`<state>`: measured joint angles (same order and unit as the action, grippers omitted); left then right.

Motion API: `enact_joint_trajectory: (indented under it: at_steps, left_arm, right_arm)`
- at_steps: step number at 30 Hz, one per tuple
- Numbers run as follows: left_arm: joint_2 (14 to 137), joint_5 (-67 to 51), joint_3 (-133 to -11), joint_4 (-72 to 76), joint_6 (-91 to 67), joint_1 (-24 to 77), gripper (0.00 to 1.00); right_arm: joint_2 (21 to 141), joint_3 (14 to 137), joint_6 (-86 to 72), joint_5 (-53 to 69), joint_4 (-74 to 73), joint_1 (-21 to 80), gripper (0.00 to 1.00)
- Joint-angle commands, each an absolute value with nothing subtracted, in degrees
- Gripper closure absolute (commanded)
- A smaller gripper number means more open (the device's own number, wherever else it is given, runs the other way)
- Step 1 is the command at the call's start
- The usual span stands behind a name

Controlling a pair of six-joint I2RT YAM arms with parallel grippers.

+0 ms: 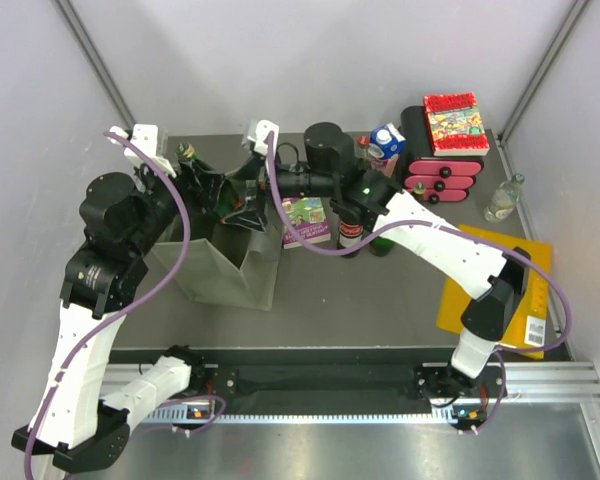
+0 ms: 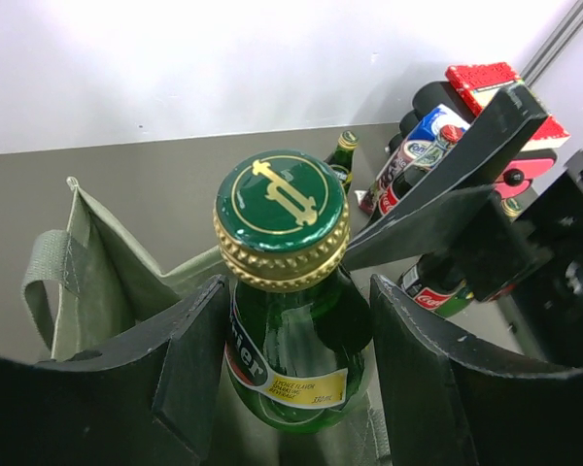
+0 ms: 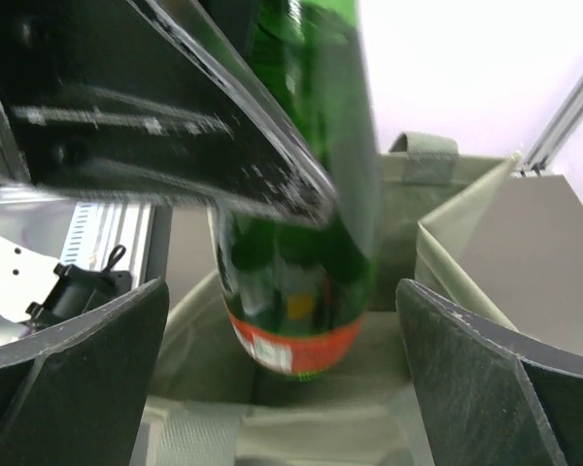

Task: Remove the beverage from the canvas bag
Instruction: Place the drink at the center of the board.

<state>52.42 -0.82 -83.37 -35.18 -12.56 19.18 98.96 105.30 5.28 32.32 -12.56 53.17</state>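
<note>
A green glass beverage bottle [image 2: 290, 364] with a green and gold cap hangs upright over the open canvas bag [image 1: 216, 266]. My left gripper [image 2: 296, 296] is shut on the bottle's shoulder just under the cap. In the right wrist view the bottle [image 3: 301, 291] hangs with its base above the inside of the bag [image 3: 447, 228]. My right gripper [image 3: 282, 301] stands open around the bottle, with both fingers well clear of the glass. In the top view both grippers, left [image 1: 202, 190] and right [image 1: 244, 206], meet above the bag's mouth.
To the right of the bag stand a cola bottle [image 1: 352, 236], another green bottle [image 1: 381, 243], a small book [image 1: 306, 220] and a milk carton [image 1: 385, 146]. Further right are a pink drawer box [image 1: 445, 176] with a red book on it, a clear bottle [image 1: 505, 198] and a yellow board [image 1: 500, 292].
</note>
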Motion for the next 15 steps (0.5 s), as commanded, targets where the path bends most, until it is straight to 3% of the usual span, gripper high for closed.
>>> enact_joint_trajectory:
  at_steps: [1, 15]
  left_arm:
    - [51.42, -1.67, -87.80, -25.31, -15.64, 19.07, 1.00]
    - [50.45, -1.85, -87.89, -24.52, -19.95, 19.07, 1.00]
  right_arm:
    - [100.98, 110.83, 7.82, 29.62, -12.04, 55.98, 0.00]
    - [105.82, 114.35, 7.03, 22.94, -9.67, 58.80, 0.02]
